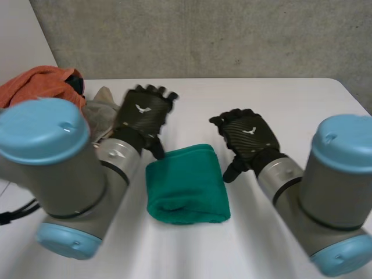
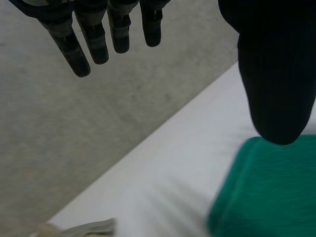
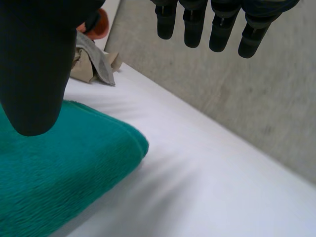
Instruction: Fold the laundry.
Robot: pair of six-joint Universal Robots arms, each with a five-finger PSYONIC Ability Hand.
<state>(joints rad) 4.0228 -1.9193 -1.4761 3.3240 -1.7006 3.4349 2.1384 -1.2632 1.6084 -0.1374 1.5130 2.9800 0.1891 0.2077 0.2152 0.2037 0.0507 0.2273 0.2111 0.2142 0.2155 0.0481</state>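
Upper left, we see an orange cloth (image 1: 35, 84) heaped beside a beige cloth (image 1: 103, 109). Next, our left hand (image 1: 142, 113) hovers with fingers straight, holding nothing. Lower centre, the folded green towel (image 1: 186, 185) lies on the white table (image 1: 302, 99). Right of it, our right hand (image 1: 247, 136) is loose-fingered too, gripping nothing.

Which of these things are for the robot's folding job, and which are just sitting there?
For the job:
green towel, already folded, lying between the two hands
left robot hand and right robot hand, both open and holding nothing
orange cloth and beige cloth, heaped at the table's far left

Just there:
white table
grey wall
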